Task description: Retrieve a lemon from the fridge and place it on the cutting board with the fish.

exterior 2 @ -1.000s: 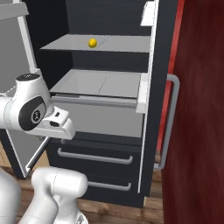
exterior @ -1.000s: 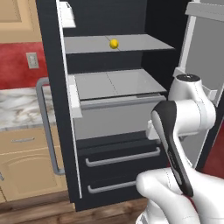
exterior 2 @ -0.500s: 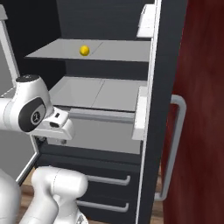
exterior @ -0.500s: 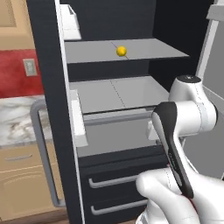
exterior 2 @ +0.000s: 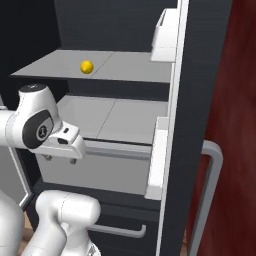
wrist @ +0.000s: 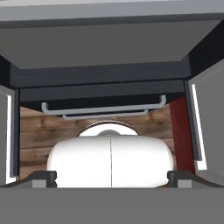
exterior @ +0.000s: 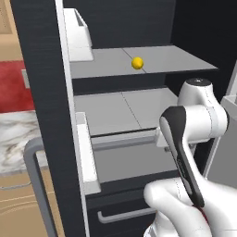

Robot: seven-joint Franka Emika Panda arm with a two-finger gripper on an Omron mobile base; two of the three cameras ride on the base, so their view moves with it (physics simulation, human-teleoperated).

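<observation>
Change: both base views have closed in on the fridge [exterior: 41, 92] since a second ago, so its shelves look bigger; that is the base driving, the lemon has not shifted on its shelf
Lemon: the lemon [exterior: 137, 63] sits alone on the upper grey shelf [exterior: 185, 60], upper middle of the left base view; in the right base view the same fruit [exterior 2: 87, 66] lies upper left
Doors: both stand open, white door bins [exterior 2: 159, 160] on their inner faces
Gripper: the gripper [wrist: 111, 176] points down at the wooden floor [wrist: 39, 131]; its two dark fingertips [wrist: 43, 177] stand far apart at the bottom corners of the hand view, jaws wide, nothing between them
Drawers: grey drawer handles [wrist: 103, 108] cross the middle of the hand view
Arm: white elbow low in both base views, well below the lemon
</observation>
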